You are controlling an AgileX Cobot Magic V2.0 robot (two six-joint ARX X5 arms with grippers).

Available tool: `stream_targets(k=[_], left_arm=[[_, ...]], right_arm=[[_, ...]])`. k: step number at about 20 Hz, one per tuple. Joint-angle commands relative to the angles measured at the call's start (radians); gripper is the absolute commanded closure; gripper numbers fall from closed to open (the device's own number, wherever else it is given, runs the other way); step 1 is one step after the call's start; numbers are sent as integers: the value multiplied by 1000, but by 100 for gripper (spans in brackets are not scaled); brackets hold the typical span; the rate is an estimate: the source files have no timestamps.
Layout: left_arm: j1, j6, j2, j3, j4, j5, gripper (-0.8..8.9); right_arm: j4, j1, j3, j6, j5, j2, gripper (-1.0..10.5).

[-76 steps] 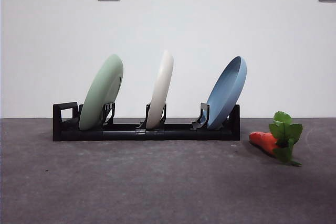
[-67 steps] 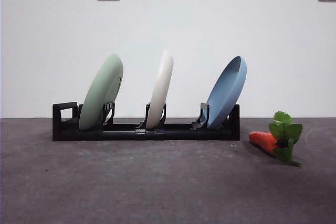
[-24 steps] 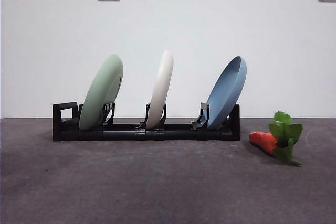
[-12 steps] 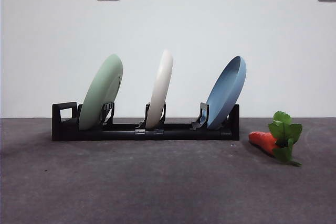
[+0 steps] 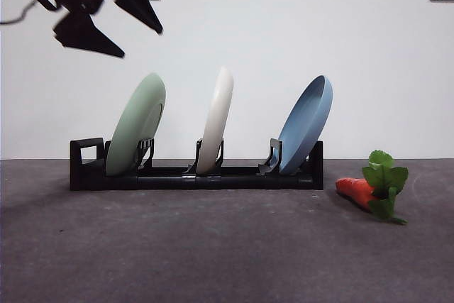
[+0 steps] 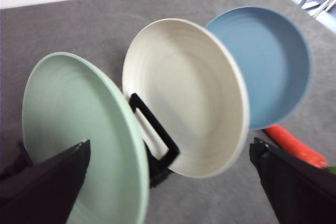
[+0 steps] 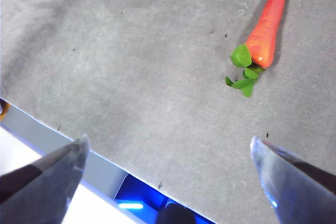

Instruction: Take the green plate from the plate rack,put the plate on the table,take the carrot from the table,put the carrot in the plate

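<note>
Left gripper (image 5: 131, 37) hung above the green plate (image 5: 136, 125), jaws wide apart, holding nothing; plate stood tilted in the plate rack (image 5: 195, 174) with 2 others; carrot (image 5: 357, 191) lay on the table (image 5: 213, 246); right gripper (image 7: 168, 153) spread, empty.

The plate rack (image 5: 195, 173) stands on the table (image 5: 213, 253), running left to right in the front view. Three plates stand on edge in it: the green plate (image 5: 136, 124) at the left end beside the squared loop, the cream plate (image 5: 216, 120) in the middle, the blue plate (image 5: 306, 124) at the right end. The carrot (image 5: 357, 191) lies on the table right of the rack, a little nearer the camera. The left gripper (image 5: 113, 23) hangs above the green plate, apart from it
</note>
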Motion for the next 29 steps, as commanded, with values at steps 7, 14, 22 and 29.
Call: stream_targets(k=[7,14,22,29], left_arm=[[-40,13,146,19,79,-69,294],[-50,12,150,19,60,-68,534],[-50,8,150,19,0,-60,729],[-50,0,150,19,0,-56,821]], right_arm=[[5,2,2,8,0,1,320],[6,2,2,8,0,1,320],[6,2,2,10,-1,1,320],[5,2,2,10,-1,0,320]])
